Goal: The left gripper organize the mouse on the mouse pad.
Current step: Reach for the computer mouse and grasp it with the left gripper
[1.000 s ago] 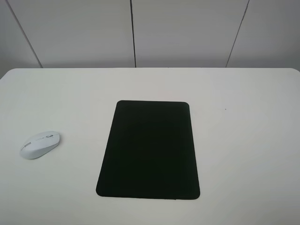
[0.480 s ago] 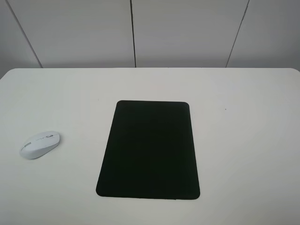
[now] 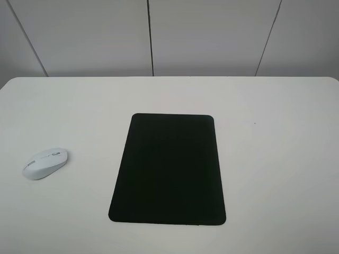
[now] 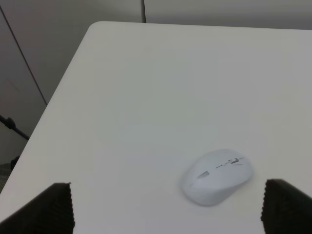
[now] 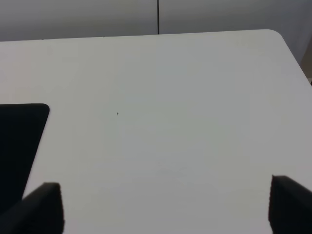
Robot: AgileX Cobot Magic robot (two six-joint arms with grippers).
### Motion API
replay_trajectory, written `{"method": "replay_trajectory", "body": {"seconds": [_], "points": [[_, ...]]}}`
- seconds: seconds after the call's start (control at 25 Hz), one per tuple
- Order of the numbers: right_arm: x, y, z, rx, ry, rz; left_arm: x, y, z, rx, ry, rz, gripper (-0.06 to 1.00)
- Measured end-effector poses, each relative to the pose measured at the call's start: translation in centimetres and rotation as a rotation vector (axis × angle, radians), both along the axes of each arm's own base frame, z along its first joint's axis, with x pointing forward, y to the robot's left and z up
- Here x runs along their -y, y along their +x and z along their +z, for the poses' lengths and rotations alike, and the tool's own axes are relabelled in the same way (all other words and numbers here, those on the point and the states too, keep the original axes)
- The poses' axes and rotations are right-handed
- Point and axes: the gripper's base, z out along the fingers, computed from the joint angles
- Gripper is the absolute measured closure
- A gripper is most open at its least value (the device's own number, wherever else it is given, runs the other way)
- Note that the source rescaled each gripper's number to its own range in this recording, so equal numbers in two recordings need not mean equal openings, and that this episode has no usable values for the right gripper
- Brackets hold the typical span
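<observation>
- Presently, the left gripper (image 4: 170,212) is seen only through its own wrist camera. Two black ribbed fingertips (image 4: 51,209) sit at the frame's corners, spread wide and holding nothing.
- The right gripper (image 5: 165,209) is in the same state, with black fingertips (image 5: 41,209) set wide apart over bare tabletop and gripping nothing.
- The small white oval wireless mouse with a grey scroll-wheel strip (image 3: 45,163) rests on the table on the left side, nearer the front edge than the back. It lies on a diagonal, and its wheel end appears to point away and to the right, though the detail is faint.
- In the left wrist view the mouse lies ahead of the open fingers, touching neither.
- The large flat matte black rectangular mouse pad with rounded corners (image 3: 168,168) lies in the middle of the table, long sides running front to back. The mouse is well apart from its left edge.
- The white table with rounded corners (image 3: 275,174) carries a tiny dark speck (image 3: 255,124) to the right of the pad's far end.
- Beyond the table stand pale grey wall panels (image 3: 212,37) divided by thin dark seams.
</observation>
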Motion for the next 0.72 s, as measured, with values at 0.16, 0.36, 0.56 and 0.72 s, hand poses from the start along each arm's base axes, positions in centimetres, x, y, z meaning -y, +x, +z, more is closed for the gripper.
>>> {"method": "replay_trajectory", "body": {"seconds": [0.16,0.36,0.56,0.72], "points": [[0.0,0.0,0.0,0.0,0.0,0.0,0.0,0.0,0.0,0.0,0.0,0.0,-0.06],[0.0,0.0,0.0,0.0,0.0,0.0,0.0,0.0,0.0,0.0,0.0,0.0,-0.06],[0.0,0.0,0.0,0.0,0.0,0.0,0.02,0.0,0.0,0.0,-0.002,-0.001,-0.06],[0.0,0.0,0.0,0.0,0.0,0.0,0.26,0.01,-0.01,0.001,-0.027,-0.019,-0.06]]}}
